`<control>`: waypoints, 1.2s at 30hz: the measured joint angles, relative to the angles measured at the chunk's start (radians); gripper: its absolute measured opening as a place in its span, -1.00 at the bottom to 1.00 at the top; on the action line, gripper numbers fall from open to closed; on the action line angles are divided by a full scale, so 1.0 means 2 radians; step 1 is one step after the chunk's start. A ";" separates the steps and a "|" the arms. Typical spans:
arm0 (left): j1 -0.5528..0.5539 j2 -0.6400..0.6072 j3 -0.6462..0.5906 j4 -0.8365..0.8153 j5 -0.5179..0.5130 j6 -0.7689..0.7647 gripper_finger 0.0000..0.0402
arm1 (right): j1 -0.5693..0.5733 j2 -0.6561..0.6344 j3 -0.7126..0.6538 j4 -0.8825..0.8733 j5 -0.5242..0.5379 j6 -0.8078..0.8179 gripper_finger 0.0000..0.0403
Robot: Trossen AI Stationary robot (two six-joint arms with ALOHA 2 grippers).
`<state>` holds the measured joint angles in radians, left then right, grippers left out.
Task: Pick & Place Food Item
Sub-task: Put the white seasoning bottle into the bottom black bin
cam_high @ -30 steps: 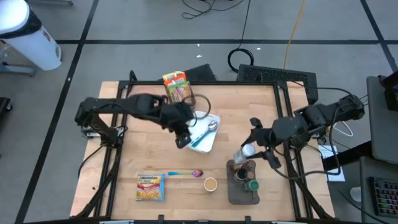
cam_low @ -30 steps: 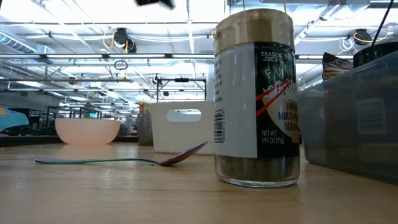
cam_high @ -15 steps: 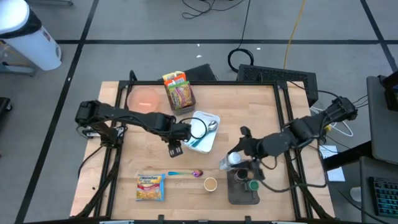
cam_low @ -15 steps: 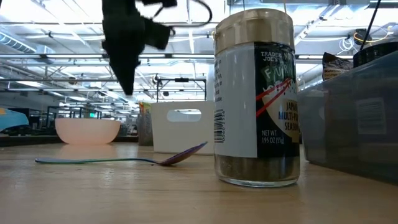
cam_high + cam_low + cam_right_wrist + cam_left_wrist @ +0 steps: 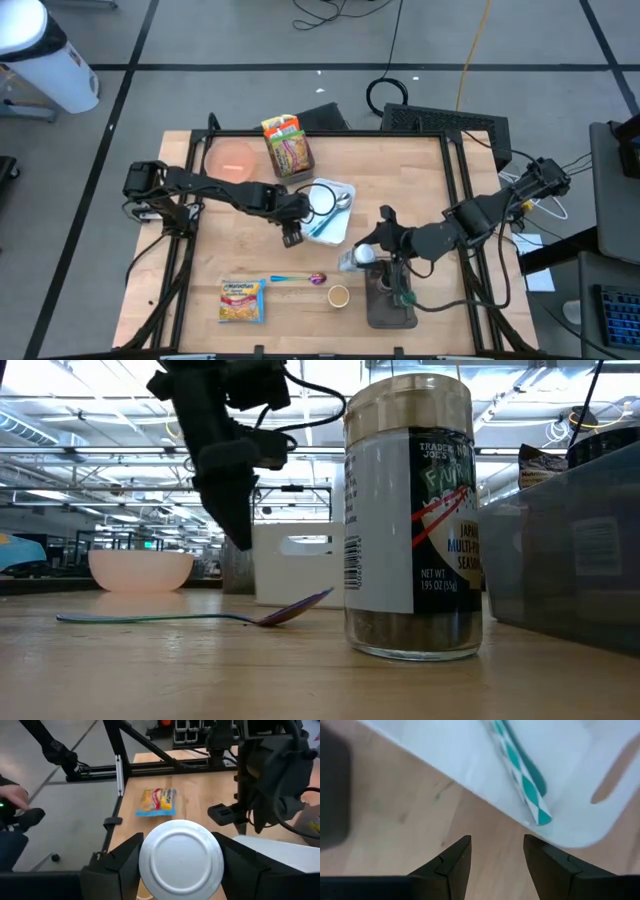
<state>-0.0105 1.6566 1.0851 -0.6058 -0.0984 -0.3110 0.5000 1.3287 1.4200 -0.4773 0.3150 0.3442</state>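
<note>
Your right gripper [image 5: 356,257] is clamped on a white-lidded jar [image 5: 181,859], low and right of centre in the high view, just left of the dark tray [image 5: 392,313]. The two fingers press on the jar's sides, with the round lid facing the wrist camera. I judge that the jar is stiff and smooth, so it can slip or turn; keep the hold on the body, not on the lid. The left gripper [image 5: 291,236] hangs with fingers apart and empty over the lower left edge of the white tray [image 5: 338,228], near the frame centre. The noodle packet [image 5: 241,300] at lower left looks light and crackly; I would take it by an edge.
</note>
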 joint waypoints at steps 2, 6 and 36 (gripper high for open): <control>0.000 0.000 0.000 0.012 0.009 0.002 -0.07 | -0.002 0.000 0.000 -0.002 0.000 -0.005 -0.01; -0.002 0.000 0.000 0.009 0.012 -0.007 -0.07 | -0.003 -0.003 0.000 -0.008 -0.007 -0.014 -0.01; -0.052 -0.001 0.000 0.079 0.156 -0.147 -0.07 | 0.066 0.076 0.000 -0.112 -0.111 -0.052 -0.02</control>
<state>-0.1139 1.6547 1.0851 -0.4469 0.2129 -0.6057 0.6321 1.4808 1.4200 -0.7008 0.0928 0.2411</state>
